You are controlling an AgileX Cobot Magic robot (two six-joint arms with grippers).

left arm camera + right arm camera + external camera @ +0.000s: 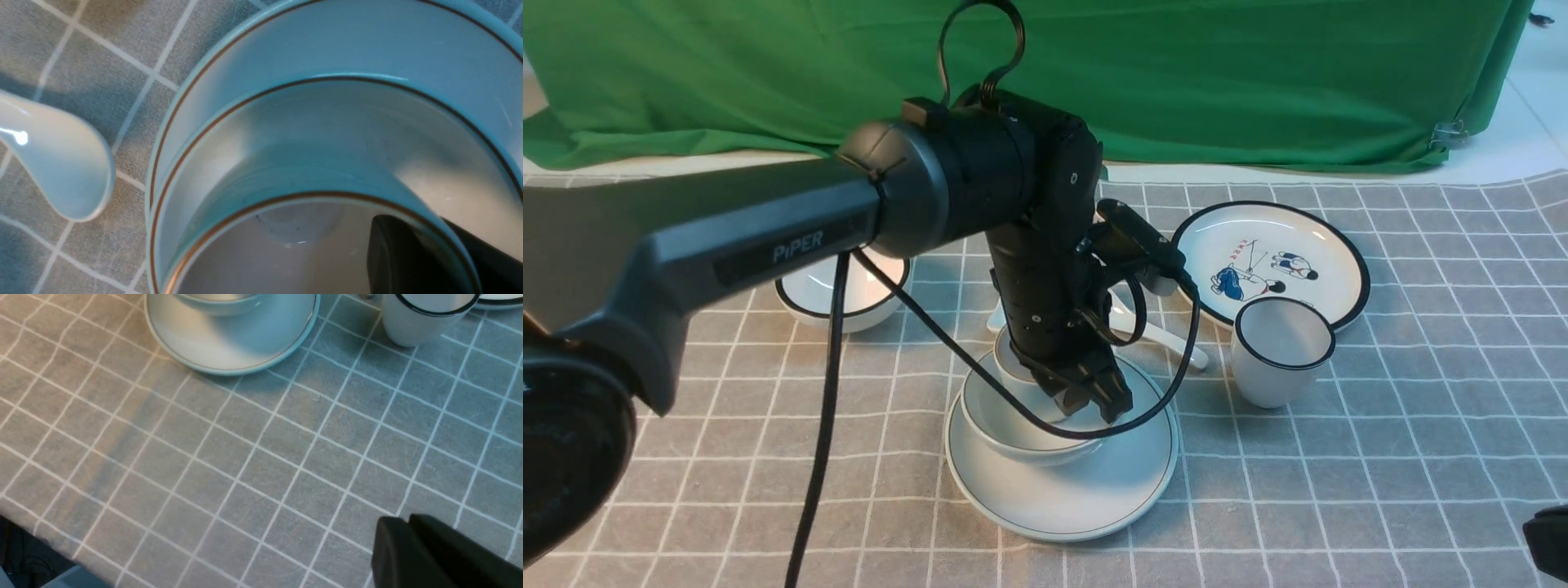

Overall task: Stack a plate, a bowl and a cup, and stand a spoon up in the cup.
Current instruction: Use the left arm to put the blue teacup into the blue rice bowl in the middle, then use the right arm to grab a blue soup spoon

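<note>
The pale plate [1062, 490] lies on the checked cloth with the shallow bowl [1013, 429] on it. Inside the bowl is the small cup [1010, 359], mostly hidden behind my left arm. My left gripper [1094, 400] is shut on the cup's wall [310, 179], one finger [392, 253] inside the rim and the other outside. The wrist view does not show whether the cup rests on the bowl's [327, 114] floor. The glossy white spoon [65, 163] lies on the cloth beside the plate [367, 45]. Well above bare cloth, my right gripper [408, 522] is shut and holds nothing.
A black-rimmed plate with cartoon figures [1270, 261] and a black-rimmed cup [1282, 351] stand at the right. A black-rimmed bowl [841, 294] sits at the left, behind my arm. A green cloth hangs at the back. The table's near edge [24, 543] is close to my right gripper.
</note>
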